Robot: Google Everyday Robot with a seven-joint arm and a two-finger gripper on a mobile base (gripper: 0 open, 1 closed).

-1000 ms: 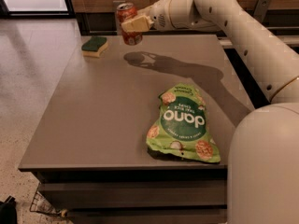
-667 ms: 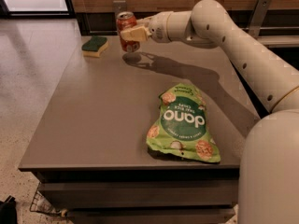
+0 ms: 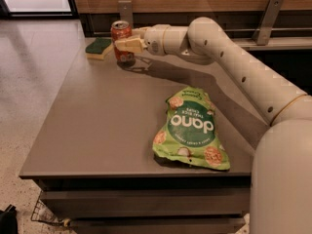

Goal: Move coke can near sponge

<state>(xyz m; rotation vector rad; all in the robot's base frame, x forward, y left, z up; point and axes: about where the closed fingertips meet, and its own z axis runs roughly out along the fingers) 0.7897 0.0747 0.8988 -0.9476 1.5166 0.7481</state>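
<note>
Far left corner of tabletop [image 3: 97,121]: coke can [image 3: 120,32] upright, silver top up; base on the surface or just above it, cannot tell which; tool [image 3: 125,45] reaching in from the right at mid-height of the can, clamped on it, one cream finger [image 3: 130,44] lying across the can's front; sponge [image 3: 99,47] just left of the can, flat, dark green layer up, yellow foam showing along the near edge; close, apparently not touching; green snack bag [image 3: 191,129] flat toward the front right, well apart from both; arm [image 3: 234,62] stretching diagonally over the right side of tabletop
</note>
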